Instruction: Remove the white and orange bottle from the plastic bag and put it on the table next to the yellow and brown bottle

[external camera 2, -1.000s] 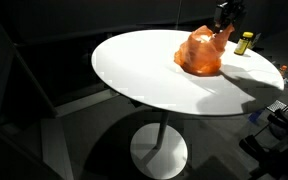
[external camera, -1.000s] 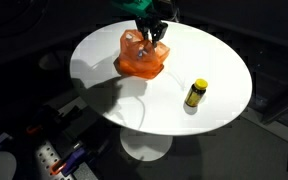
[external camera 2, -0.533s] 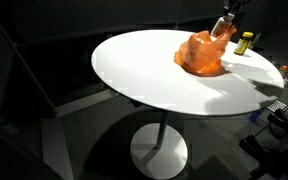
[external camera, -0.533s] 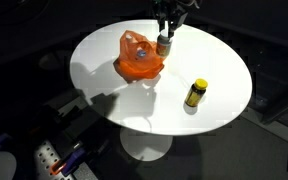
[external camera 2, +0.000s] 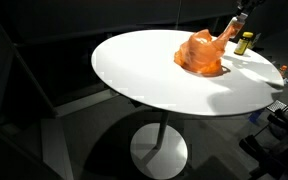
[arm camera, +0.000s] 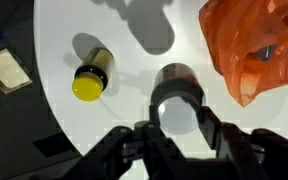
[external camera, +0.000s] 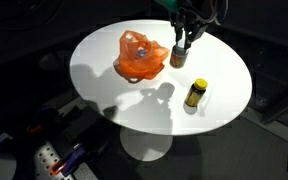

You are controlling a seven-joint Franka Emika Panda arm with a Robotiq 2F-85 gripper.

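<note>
My gripper [external camera: 182, 42] is shut on the white and orange bottle [external camera: 179, 56] and holds it in the air above the white round table [external camera: 104, 80], to the right of the orange plastic bag [external camera: 140, 55]. In the wrist view the bottle's white cap [arm camera: 178, 118] sits between my fingers [arm camera: 214, 120]. The yellow and brown bottle [external camera: 195, 94] stands upright on the table, nearer the front edge; it also shows in the wrist view [arm camera: 90, 76] and in an exterior view [external camera 2: 244, 42]. The bag [external camera 2: 201, 52] sits crumpled on the table.
The table [external camera 2: 134, 70] stands on a single pedestal base [external camera: 144, 147]. The room around is dark. Cables and small devices lie on the floor at the lower left [external camera: 54, 160]. A flat tan object [arm camera: 8, 71] lies on the floor beside the table.
The gripper has lifted the bottle out of the bag and carried it to the right, away from the bag and toward the yellow and brown bottle.
</note>
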